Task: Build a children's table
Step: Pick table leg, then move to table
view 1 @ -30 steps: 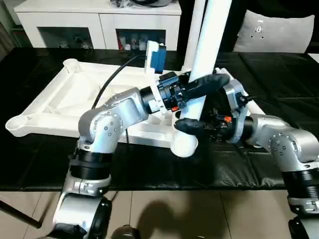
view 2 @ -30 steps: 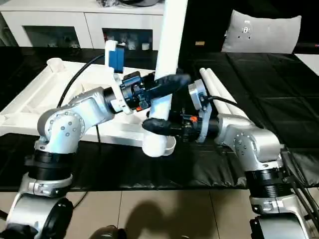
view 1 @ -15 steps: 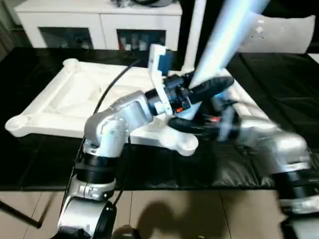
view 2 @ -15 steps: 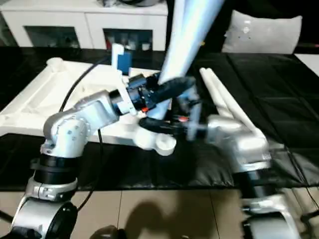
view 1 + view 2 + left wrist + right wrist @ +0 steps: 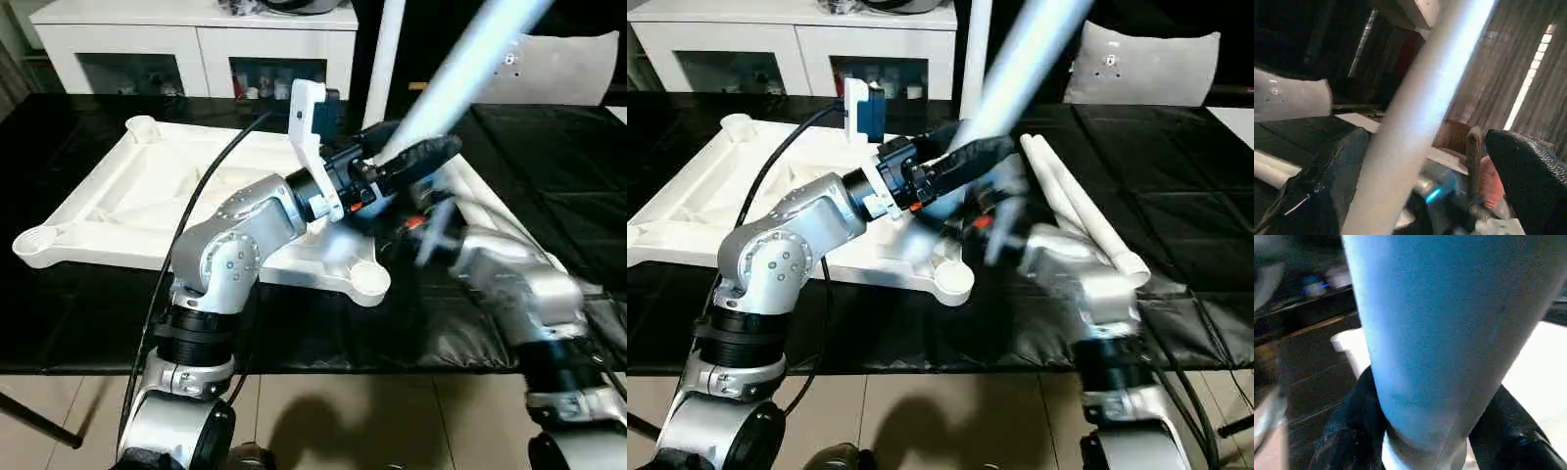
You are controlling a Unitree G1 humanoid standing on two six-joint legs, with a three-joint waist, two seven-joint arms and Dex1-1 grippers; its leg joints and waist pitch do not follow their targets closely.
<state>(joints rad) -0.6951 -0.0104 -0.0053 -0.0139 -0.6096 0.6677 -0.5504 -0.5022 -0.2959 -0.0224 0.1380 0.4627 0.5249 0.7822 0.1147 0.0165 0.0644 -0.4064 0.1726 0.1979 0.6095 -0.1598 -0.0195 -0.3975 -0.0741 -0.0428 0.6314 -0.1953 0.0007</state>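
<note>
white leg (image 5: pixel 470 73) tilted up-right, clamped by right gripper (image 5: pixel 1420 440); left gripper (image 5: pixel 392 181) spread

Even indoor light, motion-blurred right arm (image 5: pixel 509 284)

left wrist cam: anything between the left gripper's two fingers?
Yes: the white leg runs through the gap between the fingers, touching neither, in the left wrist view.

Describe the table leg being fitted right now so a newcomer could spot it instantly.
Start at the upturned white tabletop on the black surface, then find its near corner by the two grippers. The leg rises there, gripped by the right gripper; unlike the spare legs lying flat, it slants upward.
</note>
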